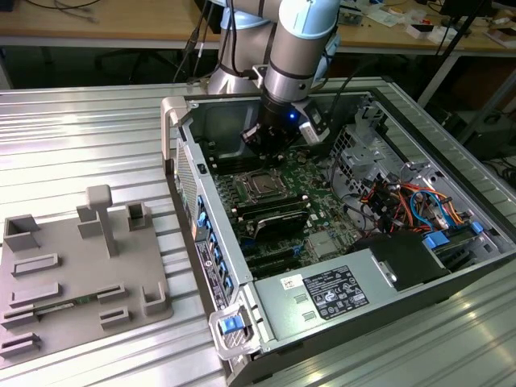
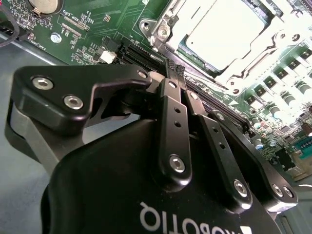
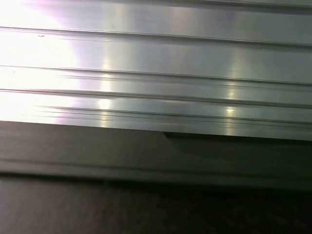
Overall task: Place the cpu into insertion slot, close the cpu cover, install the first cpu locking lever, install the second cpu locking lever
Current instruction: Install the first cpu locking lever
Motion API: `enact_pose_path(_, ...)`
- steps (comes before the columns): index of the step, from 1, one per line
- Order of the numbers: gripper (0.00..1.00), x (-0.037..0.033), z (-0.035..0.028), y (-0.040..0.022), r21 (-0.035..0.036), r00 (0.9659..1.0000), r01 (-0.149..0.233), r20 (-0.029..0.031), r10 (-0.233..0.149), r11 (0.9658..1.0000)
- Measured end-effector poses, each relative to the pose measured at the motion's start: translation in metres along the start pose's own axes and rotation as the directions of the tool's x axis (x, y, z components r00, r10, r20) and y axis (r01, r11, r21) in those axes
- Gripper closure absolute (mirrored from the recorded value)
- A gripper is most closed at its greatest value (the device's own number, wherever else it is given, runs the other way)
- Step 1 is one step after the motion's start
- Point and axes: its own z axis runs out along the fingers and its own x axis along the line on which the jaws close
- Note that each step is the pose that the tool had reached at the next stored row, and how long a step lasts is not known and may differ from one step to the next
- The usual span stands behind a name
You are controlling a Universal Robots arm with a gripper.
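The gripper point(image 2: 171, 68) is positioned just beside the insertion slot point(image 2: 168, 29), its jaws pressed together and gripping nothing. The cpu point(image 2: 224, 29) is seated in the slot, silver face up, with the cpu cover point(image 2: 248, 73) lowered around it.

Silver-grey arm point(image 1: 294, 48) with pale blue joint caps, and a black gripper point(image 2: 174, 73) studded with silver screws.
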Motion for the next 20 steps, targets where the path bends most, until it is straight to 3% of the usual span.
enact_pose_path(20, 0.89, 0.0, 0.0035, 0.0001, 0.0, 1.0, 0.0, 0.0, 0.0, 1.0)
